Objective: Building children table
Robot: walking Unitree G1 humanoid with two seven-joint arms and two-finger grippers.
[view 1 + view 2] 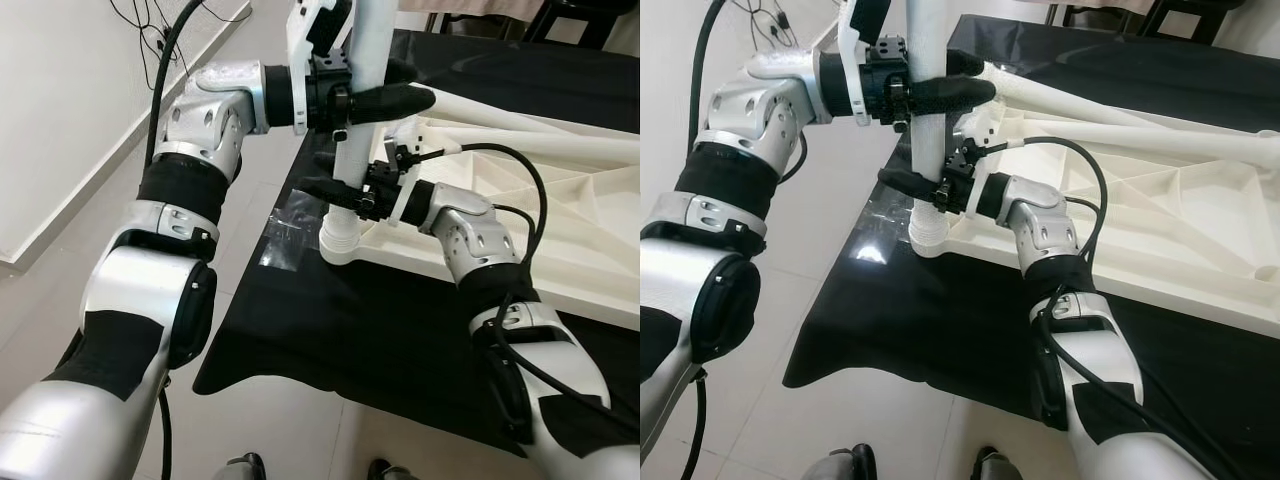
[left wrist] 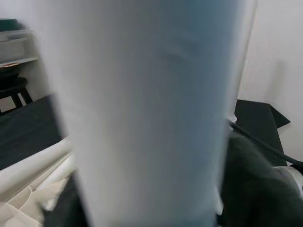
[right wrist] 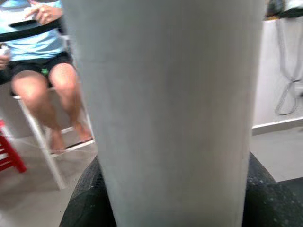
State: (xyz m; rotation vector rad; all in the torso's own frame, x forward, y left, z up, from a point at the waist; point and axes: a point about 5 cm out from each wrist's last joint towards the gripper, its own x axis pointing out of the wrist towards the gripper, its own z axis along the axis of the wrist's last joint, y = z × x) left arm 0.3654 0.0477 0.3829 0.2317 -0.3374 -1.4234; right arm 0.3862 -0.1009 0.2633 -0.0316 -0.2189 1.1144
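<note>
One white leg [image 1: 352, 150] stands upright at the near corner of the upturned white tabletop [image 1: 560, 215], its foot in the round corner socket [image 1: 338, 245], and both hands are clamped on it. The left hand [image 1: 385, 100] has its black fingers closed around the leg high up; the right hand [image 1: 335, 190] grips it lower, just above the socket. The tabletop lies underside-up on the black-covered counter [image 1: 350, 330], ribs showing. Other white tubes [image 1: 520, 125] lie across the tabletop behind (more legs, by my guess, still to fit). So the build looks early: this leg is being seated, though I cannot tell whether it is fully home, and another leg already stands at the right-hand near corner. A seated person [image 3: 40, 61] is in the right wrist view.
</note>
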